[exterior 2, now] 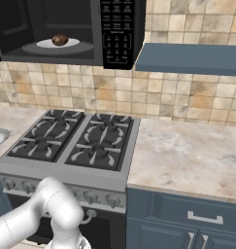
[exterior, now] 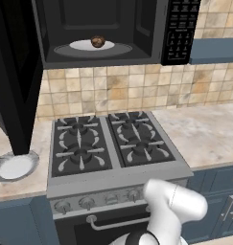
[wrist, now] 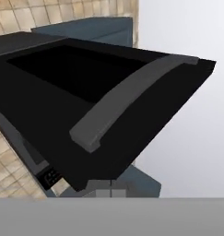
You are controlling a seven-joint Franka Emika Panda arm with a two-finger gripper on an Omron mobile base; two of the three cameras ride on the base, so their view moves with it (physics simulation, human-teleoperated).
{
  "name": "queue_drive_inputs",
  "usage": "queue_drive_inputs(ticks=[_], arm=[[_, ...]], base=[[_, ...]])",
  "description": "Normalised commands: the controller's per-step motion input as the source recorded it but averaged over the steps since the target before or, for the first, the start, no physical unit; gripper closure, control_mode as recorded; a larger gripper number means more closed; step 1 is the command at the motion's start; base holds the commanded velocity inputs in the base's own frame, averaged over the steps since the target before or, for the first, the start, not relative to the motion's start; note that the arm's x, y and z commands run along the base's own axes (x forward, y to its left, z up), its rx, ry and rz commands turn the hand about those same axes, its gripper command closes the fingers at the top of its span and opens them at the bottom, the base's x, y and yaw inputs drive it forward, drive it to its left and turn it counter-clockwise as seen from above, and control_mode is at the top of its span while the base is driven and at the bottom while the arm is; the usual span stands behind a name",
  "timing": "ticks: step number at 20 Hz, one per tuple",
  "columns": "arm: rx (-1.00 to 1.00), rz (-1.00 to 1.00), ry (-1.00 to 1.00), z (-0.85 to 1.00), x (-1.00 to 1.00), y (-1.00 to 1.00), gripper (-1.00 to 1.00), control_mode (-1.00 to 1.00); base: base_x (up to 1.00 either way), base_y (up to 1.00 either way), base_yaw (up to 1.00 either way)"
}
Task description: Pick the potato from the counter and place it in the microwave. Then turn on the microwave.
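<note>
The potato point(exterior: 98, 41) point(exterior 2: 59, 39) lies on a white plate point(exterior: 84, 46) inside the microwave point(exterior: 113, 52), nothing touching it. The microwave door point(exterior: 15, 72) stands swung open to the left, and the keypad point(exterior: 180, 33) point(exterior 2: 117, 34) sits at the right of the cavity. In the hand view the black door point(wrist: 49, 106) and its grey bar handle point(wrist: 127, 101) loom close ahead. My gripper point(wrist: 111, 190) is shut and empty, just below the door's edge. The beige counter point(exterior: 209, 134) point(exterior 2: 187, 151) lies to the right of the stove.
A black gas stove point(exterior: 108, 143) point(exterior 2: 75, 141) with front knobs sits under the microwave. A white plate point(exterior: 15, 166) rests on the left counter below the open door. A blue-grey shelf point(exterior 2: 187, 58) hangs right of the microwave, above the counter.
</note>
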Motion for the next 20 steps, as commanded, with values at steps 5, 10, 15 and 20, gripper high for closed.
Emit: queue_drive_inputs(ticks=[5,10,15,20], arm=[[0.0,-0.15,0.0,0.01,0.54,0.13,1.0,-1.0],[0.0,-0.14,0.0,0.11,0.4,0.04,1.0,-1.0],[0.0,-0.15,-0.01,0.36,0.17,-0.05,1.0,-1.0],[0.0,-0.15,-0.01,0.42,0.01,-0.32,1.0,-1.0]], base=[[0.0,0.0,0.0],[0.0,0.0,0.0],[0.0,0.0,0.0],[0.0,0.0,0.0]])
